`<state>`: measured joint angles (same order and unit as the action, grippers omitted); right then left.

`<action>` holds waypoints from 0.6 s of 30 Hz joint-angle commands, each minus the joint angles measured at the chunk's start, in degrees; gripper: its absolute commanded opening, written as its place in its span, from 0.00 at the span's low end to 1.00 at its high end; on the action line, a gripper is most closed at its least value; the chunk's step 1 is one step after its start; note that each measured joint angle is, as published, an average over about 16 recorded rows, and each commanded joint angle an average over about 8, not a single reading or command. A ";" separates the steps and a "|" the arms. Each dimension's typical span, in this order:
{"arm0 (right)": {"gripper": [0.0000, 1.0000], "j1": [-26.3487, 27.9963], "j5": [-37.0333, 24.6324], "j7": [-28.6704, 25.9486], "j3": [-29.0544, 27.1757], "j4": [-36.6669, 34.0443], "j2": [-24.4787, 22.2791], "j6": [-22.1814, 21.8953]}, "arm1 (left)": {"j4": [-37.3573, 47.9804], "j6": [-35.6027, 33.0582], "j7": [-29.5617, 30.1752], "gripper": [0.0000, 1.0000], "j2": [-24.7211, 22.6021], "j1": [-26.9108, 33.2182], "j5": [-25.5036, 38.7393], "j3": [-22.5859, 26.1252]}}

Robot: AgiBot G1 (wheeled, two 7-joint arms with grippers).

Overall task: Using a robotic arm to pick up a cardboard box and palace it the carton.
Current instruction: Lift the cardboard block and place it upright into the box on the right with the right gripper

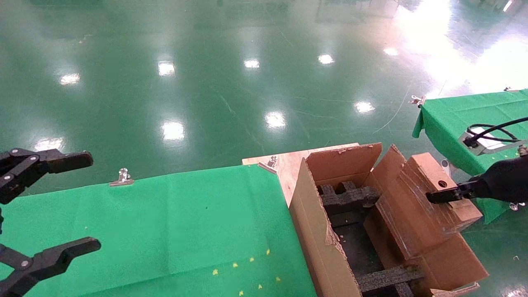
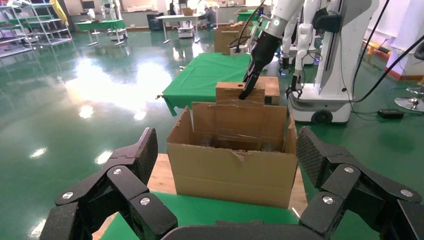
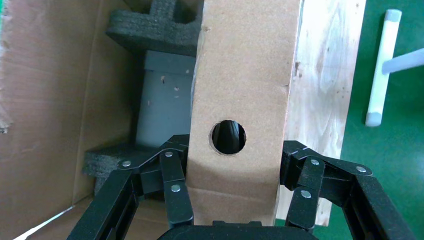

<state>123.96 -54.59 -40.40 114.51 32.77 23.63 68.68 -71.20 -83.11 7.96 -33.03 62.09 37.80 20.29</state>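
The left gripper hangs at the near left over the green-covered table, its fingers spread wide and empty. To the right of the table stands the carton, open at the top, its near wall's edge torn, with black foam inserts inside. The cardboard box sits tilted in the carton's right side, its upper end with the round hole rising above the carton rim. The right gripper on the robotic arm clamps that upper end, a finger pressed against each side. Farther right lies a second green table
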 commanded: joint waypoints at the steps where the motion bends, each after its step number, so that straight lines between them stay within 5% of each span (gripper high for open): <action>1: 0.00 -0.62 0.17 -0.63 0.12 0.06 -0.13 -0.65 | 0.00 0.00 0.00 1.00 0.00 0.00 0.00 0.00; 18: 0.00 -9.39 4.17 -0.83 -0.03 -2.38 3.07 -7.37 | 0.00 0.00 0.00 1.00 0.00 0.00 0.00 0.00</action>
<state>114.60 -50.46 -41.13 114.47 30.34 26.77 61.39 -71.20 -83.11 7.96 -33.03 62.09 37.80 20.29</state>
